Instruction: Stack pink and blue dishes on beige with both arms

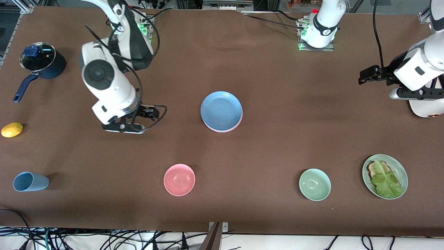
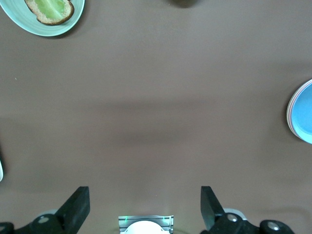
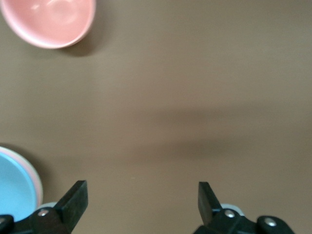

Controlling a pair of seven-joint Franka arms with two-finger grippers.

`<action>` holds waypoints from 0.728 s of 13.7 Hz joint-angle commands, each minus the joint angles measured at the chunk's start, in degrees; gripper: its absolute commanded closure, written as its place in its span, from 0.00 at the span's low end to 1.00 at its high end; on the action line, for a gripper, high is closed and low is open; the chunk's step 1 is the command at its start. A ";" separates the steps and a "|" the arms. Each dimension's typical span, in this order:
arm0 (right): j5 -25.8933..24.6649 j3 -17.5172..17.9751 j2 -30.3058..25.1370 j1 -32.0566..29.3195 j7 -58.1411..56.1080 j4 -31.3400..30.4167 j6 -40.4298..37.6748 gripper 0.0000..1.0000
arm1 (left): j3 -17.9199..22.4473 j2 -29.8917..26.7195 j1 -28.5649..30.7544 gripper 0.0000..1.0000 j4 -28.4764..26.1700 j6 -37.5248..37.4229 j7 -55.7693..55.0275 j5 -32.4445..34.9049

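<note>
The blue plate [image 1: 221, 110] lies in the middle of the table on top of the pink plate, of which only a thin rim [image 1: 225, 131] shows. The beige plate is hidden or out of view. My right gripper [image 1: 152, 113] hangs open and empty over bare table beside the stack, toward the right arm's end. Its wrist view shows the blue plate's edge [image 3: 12, 190] and open fingers [image 3: 73, 200]. My left gripper [image 1: 364, 74] is open and empty, well away at the left arm's end. The stack's edge [image 2: 304, 112] appears in the left wrist view.
A dark pot with glass lid [image 1: 40, 60], a lemon [image 1: 12, 129] and a blue cup [image 1: 29, 181] sit at the right arm's end. A pink bowl [image 1: 179, 179], a green bowl [image 1: 314, 184] and a green plate with toast and lettuce [image 1: 399, 166] lie nearer the front camera.
</note>
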 commanded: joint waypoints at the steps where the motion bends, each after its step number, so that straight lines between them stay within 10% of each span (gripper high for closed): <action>1: 0.12 -5.53 -3.26 0.20 -7.42 -0.26 -4.01 0.00 | 0.41 0.48 -0.52 0.00 1.25 -0.26 0.36 -0.46; 10: 4.96 -19.09 -9.42 0.02 -19.65 6.85 -20.00 0.00 | 0.41 0.56 -0.61 0.00 1.25 -0.26 0.36 -0.73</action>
